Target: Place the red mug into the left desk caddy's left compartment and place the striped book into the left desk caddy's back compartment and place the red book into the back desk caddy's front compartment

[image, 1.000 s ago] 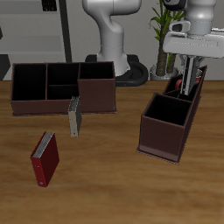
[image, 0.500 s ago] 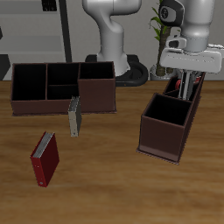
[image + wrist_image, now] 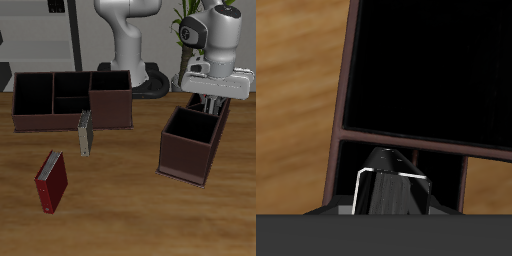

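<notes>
My gripper (image 3: 210, 103) hangs with its fingertips inside a small compartment at the far end of the left desk caddy (image 3: 185, 160), a dark brown box. The hand covers most of that spot, so only a bit of the red mug shows. In the wrist view the striped book in my gripper stands over the caddy's dividing walls (image 3: 341, 90), with black compartments beyond. A beige-spined book (image 3: 85, 133) stands on the table just in front of the back desk caddy (image 3: 110, 112). Nearer the table's front edge lies the red book (image 3: 52, 182).
The robot's white base (image 3: 130, 50) rises behind the back caddy. A potted plant (image 3: 188, 30) stands at the back near the left caddy. Bare wooden table lies between the two caddies and around the books.
The hand has come down lower over the left caddy's far end and the arm has swung in over it. The books on the table and the caddies have not moved.
</notes>
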Controlling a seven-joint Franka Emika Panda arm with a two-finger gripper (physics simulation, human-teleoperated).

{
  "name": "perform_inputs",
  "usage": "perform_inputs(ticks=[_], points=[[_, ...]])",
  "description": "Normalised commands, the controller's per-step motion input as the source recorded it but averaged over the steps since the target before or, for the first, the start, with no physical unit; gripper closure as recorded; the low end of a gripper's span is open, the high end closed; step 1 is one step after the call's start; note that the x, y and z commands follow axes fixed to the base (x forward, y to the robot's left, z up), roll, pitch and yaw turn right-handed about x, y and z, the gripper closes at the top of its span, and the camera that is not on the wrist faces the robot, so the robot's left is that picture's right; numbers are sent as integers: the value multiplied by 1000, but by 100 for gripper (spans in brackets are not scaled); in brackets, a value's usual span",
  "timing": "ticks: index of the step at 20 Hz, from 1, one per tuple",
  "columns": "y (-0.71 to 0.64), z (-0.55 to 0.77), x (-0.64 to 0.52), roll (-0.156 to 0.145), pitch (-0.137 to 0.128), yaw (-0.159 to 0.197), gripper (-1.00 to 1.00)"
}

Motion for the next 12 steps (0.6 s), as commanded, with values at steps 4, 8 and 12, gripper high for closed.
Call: perform_inputs(ticks=[4, 8, 12], points=[[-40, -192, 4, 25, 73, -87, -100], [-87, 3, 17, 3, 14, 9, -100], [-20, 29, -83, 23, -20, 18, -100]])
